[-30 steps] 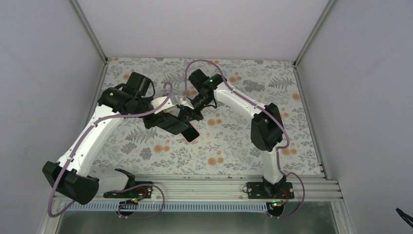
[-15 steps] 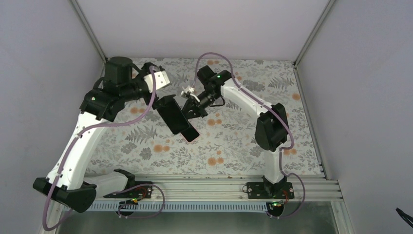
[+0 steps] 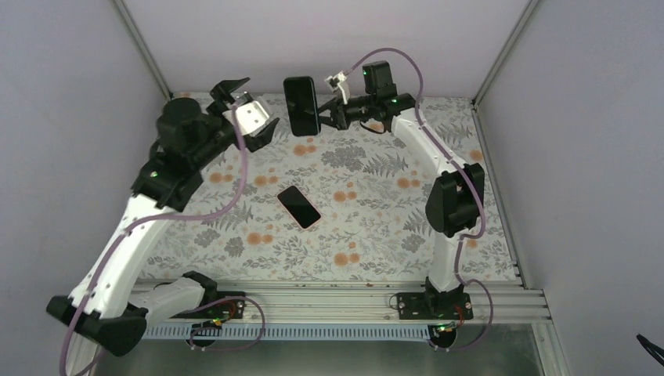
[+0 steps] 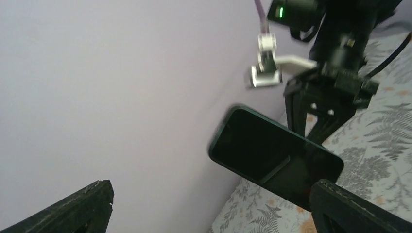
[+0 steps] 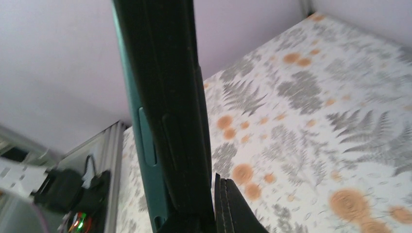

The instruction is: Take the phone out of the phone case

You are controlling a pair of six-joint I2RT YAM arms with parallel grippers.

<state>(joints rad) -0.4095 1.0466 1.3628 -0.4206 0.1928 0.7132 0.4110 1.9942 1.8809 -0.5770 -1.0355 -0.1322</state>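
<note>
The black phone [image 3: 299, 207] lies flat on the floral table, screen up, with nothing touching it. High near the back wall hangs the dark teal phone case [image 3: 301, 106], upright, with my right gripper [image 3: 325, 114] shut on its edge. The right wrist view shows the case [image 5: 165, 111] edge-on, clamped by my right gripper [image 5: 204, 213], one finger [image 5: 235, 208] pressed to its side. My left gripper [image 3: 249, 110] is raised left of the case, open and empty. In the left wrist view the case [image 4: 272, 155] floats ahead of my left gripper [image 4: 214, 213], well beyond its wide-apart jaws.
The back wall [image 3: 313, 47] stands right behind the raised case. Side walls and aluminium posts [image 3: 141, 47] close in the table. The floral tablecloth [image 3: 376, 211] stretches around the phone.
My left gripper let go, opened wide and swung up to the back left. My right arm lifted the case away to the back wall. The phone stayed on the table.
</note>
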